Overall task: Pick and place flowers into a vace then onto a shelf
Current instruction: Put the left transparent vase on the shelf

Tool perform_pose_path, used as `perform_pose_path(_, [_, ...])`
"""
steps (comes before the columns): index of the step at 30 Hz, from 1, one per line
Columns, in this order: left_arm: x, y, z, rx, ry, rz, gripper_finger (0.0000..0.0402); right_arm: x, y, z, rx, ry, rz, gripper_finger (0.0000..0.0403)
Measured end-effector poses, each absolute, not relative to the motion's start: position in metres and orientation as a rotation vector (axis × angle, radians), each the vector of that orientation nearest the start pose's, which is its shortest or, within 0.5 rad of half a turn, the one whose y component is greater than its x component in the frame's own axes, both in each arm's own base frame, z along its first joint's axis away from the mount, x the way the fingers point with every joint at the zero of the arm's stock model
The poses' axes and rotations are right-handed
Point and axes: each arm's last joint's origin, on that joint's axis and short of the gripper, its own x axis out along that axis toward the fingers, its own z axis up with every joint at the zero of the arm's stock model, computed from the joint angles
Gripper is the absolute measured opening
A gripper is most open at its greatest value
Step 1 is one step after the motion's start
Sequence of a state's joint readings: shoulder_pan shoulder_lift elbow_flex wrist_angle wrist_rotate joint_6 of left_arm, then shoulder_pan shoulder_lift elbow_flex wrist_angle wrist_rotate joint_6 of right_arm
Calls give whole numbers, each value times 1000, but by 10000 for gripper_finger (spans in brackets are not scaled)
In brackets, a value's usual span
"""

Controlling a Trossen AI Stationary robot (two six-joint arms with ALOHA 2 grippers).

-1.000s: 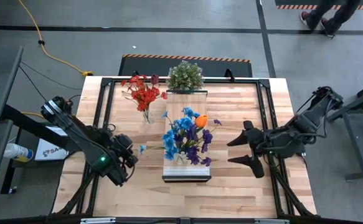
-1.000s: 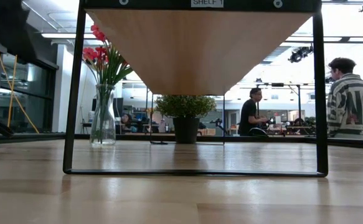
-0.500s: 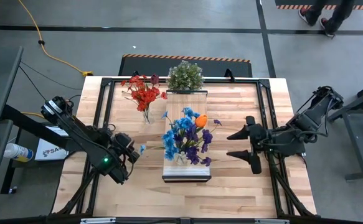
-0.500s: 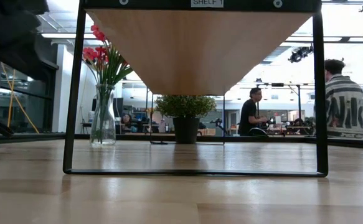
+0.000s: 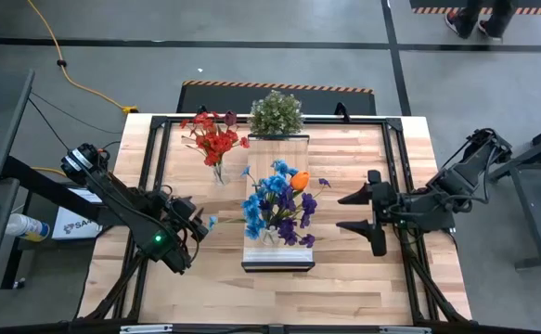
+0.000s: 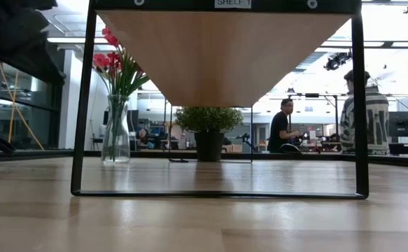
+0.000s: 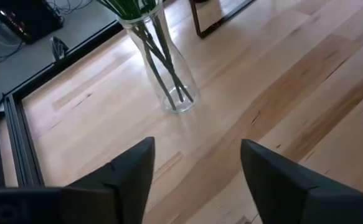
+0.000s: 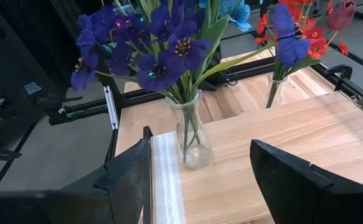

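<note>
A glass vase [image 8: 193, 140] of blue, purple and one orange flowers [image 5: 277, 204] stands on the light wood shelf [image 5: 289, 148] at mid-table. A second vase [image 7: 169, 81] with red flowers [image 5: 214, 139] stands on the tabletop, left of the shelf. My left gripper [image 5: 199, 225] [image 7: 197, 149] hovers open over the tabletop left of the shelf, nothing between its fingers. A single blue bloom [image 5: 212, 222] shows just beside it. My right gripper [image 5: 341, 213] [image 8: 201, 142] hangs open to the right of the shelf, pointing at the vase on it.
A bushy potted plant [image 5: 276, 113] stands at the shelf's far end. A black frame [image 6: 83, 105] carries the shelf above the table. Black rails [image 5: 159, 158] edge the tabletop. People [image 6: 363, 112] are in the room beyond.
My left gripper has sunk toward the tabletop and tipped further down. My right gripper has shifted a little toward the table's far side. A person in the room behind has walked toward the picture's left.
</note>
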State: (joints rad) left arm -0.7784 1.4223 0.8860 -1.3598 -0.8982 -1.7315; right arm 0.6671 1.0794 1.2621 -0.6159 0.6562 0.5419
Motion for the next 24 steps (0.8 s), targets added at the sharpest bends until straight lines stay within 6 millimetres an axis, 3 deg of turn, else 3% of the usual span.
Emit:
perform_pose_path(11, [157,-122,209,-148,662,915,394,176,112,402,254,332,-91,261])
perform_pose_path(19, [163,-127,205,-181,626,897,370,176,112,402,248,333,-89,261])
perform_pose_path(24, [165,-114,192,-137,574,961,361,176,112,401,242,335,-88,262])
